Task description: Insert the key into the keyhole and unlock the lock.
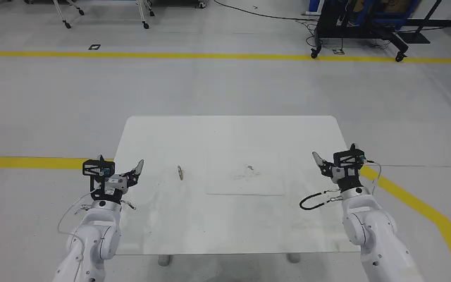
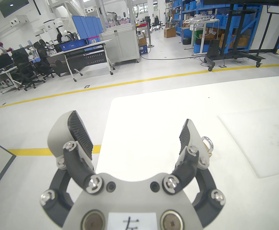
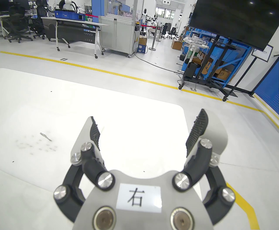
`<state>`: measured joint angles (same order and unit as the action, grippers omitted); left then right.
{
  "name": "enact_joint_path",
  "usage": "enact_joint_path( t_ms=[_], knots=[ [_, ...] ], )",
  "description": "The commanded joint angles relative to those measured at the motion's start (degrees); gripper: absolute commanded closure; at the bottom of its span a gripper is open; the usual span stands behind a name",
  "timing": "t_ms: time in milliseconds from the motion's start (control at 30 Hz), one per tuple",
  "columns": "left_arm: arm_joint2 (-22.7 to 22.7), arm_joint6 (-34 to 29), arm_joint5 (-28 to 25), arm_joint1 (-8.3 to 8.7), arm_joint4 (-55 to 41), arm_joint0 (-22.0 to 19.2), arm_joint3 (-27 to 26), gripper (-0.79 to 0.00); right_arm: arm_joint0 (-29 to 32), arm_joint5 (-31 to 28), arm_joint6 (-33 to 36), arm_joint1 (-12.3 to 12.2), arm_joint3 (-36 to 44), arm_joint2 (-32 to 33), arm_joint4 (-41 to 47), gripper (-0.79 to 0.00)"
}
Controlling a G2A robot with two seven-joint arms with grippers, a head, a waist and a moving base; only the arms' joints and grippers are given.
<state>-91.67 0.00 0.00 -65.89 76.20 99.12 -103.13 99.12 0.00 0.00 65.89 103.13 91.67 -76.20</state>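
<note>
2 yellow lines cross the pale glossy floor. Blue shelving, desks and black office chairs stand behind.

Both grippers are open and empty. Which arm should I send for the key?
Right, most likely. The key lies nearer the right gripper, on that arm's side of the table. The lock sits between the key and the left gripper, which suits holding the lock.
</note>
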Motion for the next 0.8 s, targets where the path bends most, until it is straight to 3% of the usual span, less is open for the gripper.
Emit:
enact_joint_path(
  t_ms=[0, 167, 333, 533, 733, 767],
  knots=[
    [0.0, 0.0, 0.0, 0.0, 0.0, 0.0, 0.0, -0.785, -0.15, -0.23, 0.21, -0.01, -0.02, -0.27, -0.53, -0.785],
    [0.0, 0.0, 0.0, 0.0, 0.0, 0.0, 0.0, -0.785, -8.82, -8.29, 8.54, 0.11, -3.83, -7.6, -6.24, -0.785],
    [0.0, 0.0, 0.0, 0.0, 0.0, 0.0, 0.0, -0.785, -18.2, -16.96, 13.78, 0.7, -10.58, -14.4, -6.52, -0.785],
    [0.0, 0.0, 0.0, 0.0, 0.0, 0.0, 0.0, -0.785, -28.24, -34.03, 17.16, 1.18, -20.25, -20.63, -3.62, -0.785],
    [0.0, 0.0, 0.0, 0.0, 0.0, 0.0, 0.0, -0.785, -38.04, -54.85, 18.4, 1.23, -32.69, -24.29, 0.51, -0.785],
    [0.0, 0.0, 0.0, 0.0, 0.0, 0.0, 0.0, -0.785, -39.68, -57.29, 18.85, 1.44, -35.05, -25.52, 0.99, -0.708]
  ],
)
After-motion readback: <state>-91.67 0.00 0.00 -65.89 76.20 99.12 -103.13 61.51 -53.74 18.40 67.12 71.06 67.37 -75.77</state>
